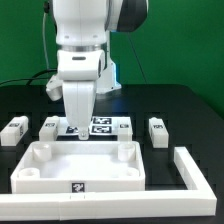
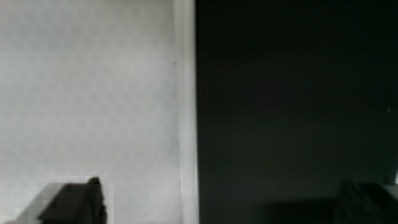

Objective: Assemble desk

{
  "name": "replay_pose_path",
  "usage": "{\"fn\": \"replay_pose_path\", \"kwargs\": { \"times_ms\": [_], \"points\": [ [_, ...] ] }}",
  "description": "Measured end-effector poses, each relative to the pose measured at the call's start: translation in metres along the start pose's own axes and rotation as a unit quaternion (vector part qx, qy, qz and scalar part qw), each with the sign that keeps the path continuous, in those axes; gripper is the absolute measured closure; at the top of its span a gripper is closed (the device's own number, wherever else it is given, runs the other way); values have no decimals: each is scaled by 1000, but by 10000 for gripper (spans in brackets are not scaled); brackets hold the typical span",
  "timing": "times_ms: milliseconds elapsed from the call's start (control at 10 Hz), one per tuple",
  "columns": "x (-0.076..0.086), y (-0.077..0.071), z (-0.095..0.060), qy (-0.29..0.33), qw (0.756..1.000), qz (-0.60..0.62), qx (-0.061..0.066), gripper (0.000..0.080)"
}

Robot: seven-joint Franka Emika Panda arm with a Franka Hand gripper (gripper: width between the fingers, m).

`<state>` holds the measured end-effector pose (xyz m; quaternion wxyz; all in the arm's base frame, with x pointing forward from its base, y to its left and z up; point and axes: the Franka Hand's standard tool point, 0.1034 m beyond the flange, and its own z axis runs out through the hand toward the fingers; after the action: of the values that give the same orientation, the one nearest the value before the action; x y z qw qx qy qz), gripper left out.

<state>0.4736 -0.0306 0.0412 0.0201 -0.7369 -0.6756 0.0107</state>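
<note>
The white desk panel lies flat, raised rim and round sockets up, its rear rim just below the gripper. On the exterior view's left of it lie the outer leg and the inner leg, and on the right the other two legs.

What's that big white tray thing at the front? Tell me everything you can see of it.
It is the desk panel, a wide white rectangle of matte, plastic-looking material, lying flat on the black table with its raised rim up. Round sockets stand in its corners, empty. A small black-and-white tag sits on its front wall. Only the table seems to touch it; the open gripper hangs just above its rear rim.
</note>
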Motion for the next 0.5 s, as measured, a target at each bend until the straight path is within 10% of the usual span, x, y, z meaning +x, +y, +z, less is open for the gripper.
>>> {"fn": "replay_pose_path", "kwargs": {
  "times_ms": [300, 500],
  "points": [
    [-5, -2, 10, 2, 1000, 8, 2, 150],
    [-5, -2, 11, 2, 1000, 8, 2, 422]
  ]
}}
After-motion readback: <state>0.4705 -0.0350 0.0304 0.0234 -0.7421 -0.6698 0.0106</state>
